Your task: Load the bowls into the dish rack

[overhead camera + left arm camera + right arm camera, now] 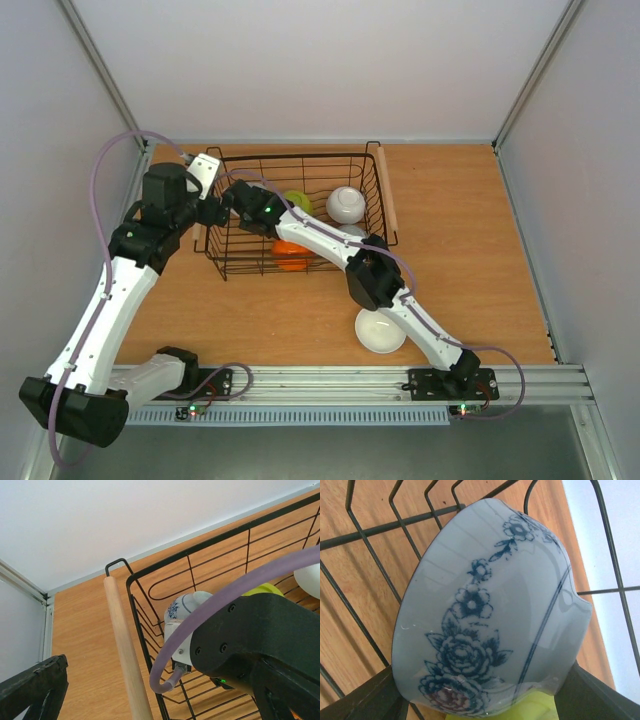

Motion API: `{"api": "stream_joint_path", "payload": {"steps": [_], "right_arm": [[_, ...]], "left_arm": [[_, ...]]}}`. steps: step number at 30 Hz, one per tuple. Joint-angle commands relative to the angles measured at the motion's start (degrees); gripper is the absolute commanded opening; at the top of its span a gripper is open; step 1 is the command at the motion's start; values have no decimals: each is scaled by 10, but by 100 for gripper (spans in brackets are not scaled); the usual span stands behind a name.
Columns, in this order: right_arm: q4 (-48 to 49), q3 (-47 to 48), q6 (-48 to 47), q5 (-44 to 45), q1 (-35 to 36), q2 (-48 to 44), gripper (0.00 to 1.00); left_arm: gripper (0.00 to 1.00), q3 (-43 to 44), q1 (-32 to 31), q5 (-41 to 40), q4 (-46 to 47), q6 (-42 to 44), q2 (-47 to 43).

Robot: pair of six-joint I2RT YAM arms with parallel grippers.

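Note:
The dish rack (300, 158) stands at the middle back of the table. My right gripper (240, 197) reaches into its left end and is shut on the white bowl with blue pattern (485, 605), held tilted above the rack's wire floor; this bowl also shows in the left wrist view (179, 607). In the rack lie a yellow-green bowl (297, 200), a white bowl (345, 203), an orange bowl (290, 256) and a greyish bowl (353, 232) partly under my right arm. Another white bowl (380, 331) sits on the table. My left gripper (213, 212) is open and empty just outside the rack's left side.
The rack's left wooden handle (125, 650) runs close beside my left gripper, and the right handle (385, 195) lies on the far side. My right arm stretches across the rack over the bowls. White walls close in the back and both sides.

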Motion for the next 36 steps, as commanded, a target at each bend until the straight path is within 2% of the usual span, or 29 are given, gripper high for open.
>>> {"api": "stream_joint_path", "payload": {"steps": [1,4,7,9,11,22,31,36], "right_arm": [[4,-14,-32,-12,45,37,20],[0,-19,-29,-15,46,37,45],[6,-32,-28,-16,46,32,61],[7,-38,-26,-22,46,30,82],[8,-44,-23,-29,46,25,97],[38,-133,3,-68,47,-51,99],[95,-267,28,-115,47,-182,99],[91,-271,27,-129,46,-192,99]], "left_arm": [[99,2,-4,-8,95,-10,-4],[99,1,-3,-6,96,-10,-1],[99,0,-4,-5,97,-10,1],[99,0,-3,-5,97,-9,1],[99,0,-4,-5,97,-8,1],[99,4,-3,-12,94,-6,-4],[99,5,-3,-10,92,-8,-8],[99,5,-3,-7,90,-9,-11]]}}
